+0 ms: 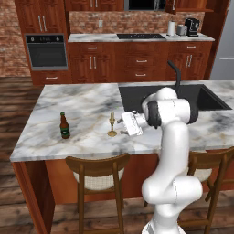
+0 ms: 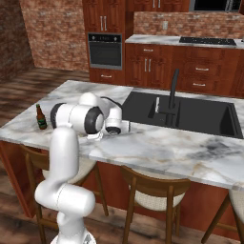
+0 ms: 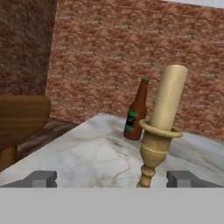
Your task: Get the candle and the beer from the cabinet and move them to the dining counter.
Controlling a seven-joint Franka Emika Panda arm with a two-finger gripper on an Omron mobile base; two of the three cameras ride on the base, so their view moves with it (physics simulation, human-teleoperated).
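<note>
The candle [image 1: 112, 125], a cream taper in a brass holder, stands upright on the dining counter [image 1: 87, 98] near its front edge. My gripper [image 1: 122, 126] is open just to its right, pointing at it. In the hand view the candle [image 3: 162, 120] rises close ahead, nearer the right fingertip [image 3: 183, 178] than the left one, and touches neither. The beer [image 1: 64, 126], a brown bottle with a green label, stands upright further left on the same marble top. It also appears behind the candle as the beer [image 3: 136, 111] and at the counter's left end as the beer [image 2: 41, 117].
A black sink [image 1: 173, 97] with a faucet [image 1: 175, 75] is set into the counter to the right of my arm. Wooden stools [image 1: 98, 176] stand along the near side. Reddish-brown cabinets [image 1: 41, 16], an oven [image 1: 47, 51] and a stove counter line the back wall.
</note>
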